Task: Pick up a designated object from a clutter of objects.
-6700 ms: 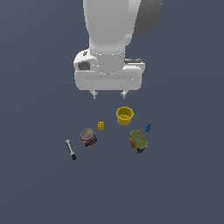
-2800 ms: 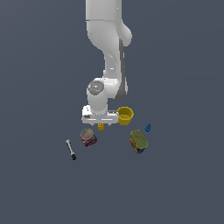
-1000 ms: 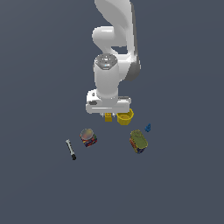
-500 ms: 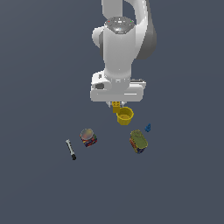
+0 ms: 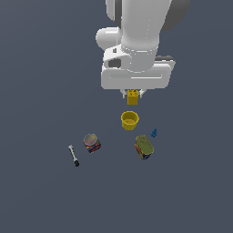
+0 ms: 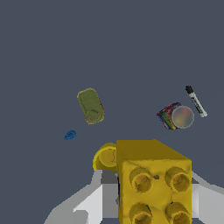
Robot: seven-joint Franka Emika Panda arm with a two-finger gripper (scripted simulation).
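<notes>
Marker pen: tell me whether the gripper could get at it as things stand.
Probably not yet. The gripper is shut on the yellow brick, high above the floor. The marker pen itself lies alone, apart from the nearest can, so nothing crowds it.

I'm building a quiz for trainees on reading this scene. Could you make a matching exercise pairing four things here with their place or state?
Things:
1. yellow brick
2. yellow cup
3. marker pen
4. blue piece

Places or states:
A. lies farthest toward the exterior view's left
B. held off the floor in the gripper
C. stands open side up, below the gripper in the exterior view
D. lies between the cup and the green-topped can

Pairs: 1-B, 2-C, 3-A, 4-D
</notes>
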